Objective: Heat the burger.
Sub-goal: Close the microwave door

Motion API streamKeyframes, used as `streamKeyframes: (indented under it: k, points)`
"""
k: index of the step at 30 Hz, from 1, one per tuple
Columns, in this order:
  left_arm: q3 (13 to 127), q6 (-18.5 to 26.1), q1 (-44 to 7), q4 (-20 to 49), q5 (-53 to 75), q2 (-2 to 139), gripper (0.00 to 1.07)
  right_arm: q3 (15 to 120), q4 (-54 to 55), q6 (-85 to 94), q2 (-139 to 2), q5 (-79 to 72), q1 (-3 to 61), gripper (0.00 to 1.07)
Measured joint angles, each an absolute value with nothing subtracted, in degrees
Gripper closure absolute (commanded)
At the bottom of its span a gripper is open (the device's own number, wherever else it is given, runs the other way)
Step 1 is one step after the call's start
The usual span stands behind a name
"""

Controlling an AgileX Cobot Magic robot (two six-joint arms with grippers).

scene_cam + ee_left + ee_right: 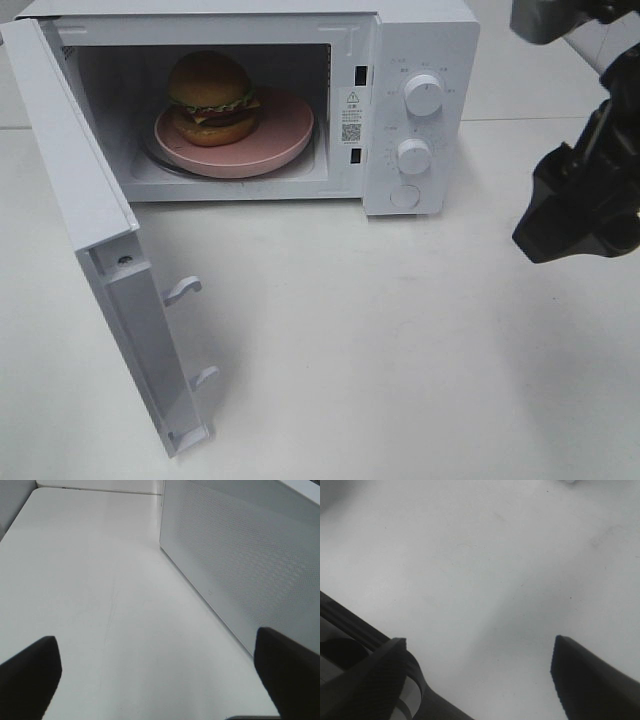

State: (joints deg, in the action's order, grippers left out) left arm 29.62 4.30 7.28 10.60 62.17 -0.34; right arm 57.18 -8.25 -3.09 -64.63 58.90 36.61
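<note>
The burger [211,97], with tan bun, green lettuce, dark patty and yellow cheese, sits on a round pink plate [285,135] inside the open white microwave [420,40]. The microwave door [90,250] swings wide open toward the front left. My right gripper [480,675] is open and empty above bare table; its arm [580,200] hangs at the right, beside the microwave. My left gripper [155,680] is open and empty, high over the table beside the door's perforated outer face [240,560]; it does not show in the exterior view.
The microwave's control panel has two round knobs [424,95] and a button [405,196] at its right side. White table [400,350] spreads in front of the microwave. The open door's latch hooks [183,290] stick out over the table.
</note>
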Motion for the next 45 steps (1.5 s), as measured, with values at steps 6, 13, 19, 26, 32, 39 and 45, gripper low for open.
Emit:
streamKeyframes:
  k: [6,13,19,26,32,39,45]
  points:
    - [29.6,4.3,7.3,10.6,62.2,-0.3,0.04,57.1,-6.4,-3.3,-60.3,60.7,32.0,0.31]
    - [29.6,4.3,7.3,10.6,62.2,-0.3,0.04,51.0,-6.4,-2.8,-51.9,60.8,23.7,0.31]
    - [29.6,4.3,7.3,10.6,62.2,-0.3,0.04,43.3,-6.4,-2.9,-40.7,60.8,18.8,0.31]
    - [29.6,4.3,7.3,10.6,62.2,-0.3,0.04,38.3,-6.4,-4.0,-30.9,60.7,17.0,0.31]
    - [29.6,4.3,7.3,10.6,62.2,-0.3,0.04,31.5,-6.4,-4.5,-18.9,60.7,13.4,0.31]
    - [29.6,4.3,7.3,10.6,62.2,-0.3,0.04,29.5,-6.4,-4.6,-8.7,59.1,9.1,0.31]
    - [29.6,4.3,7.3,10.6,62.2,-0.3,0.04,28.6,-5.4,-4.3,-2.5,57.6,7.7,0.31]
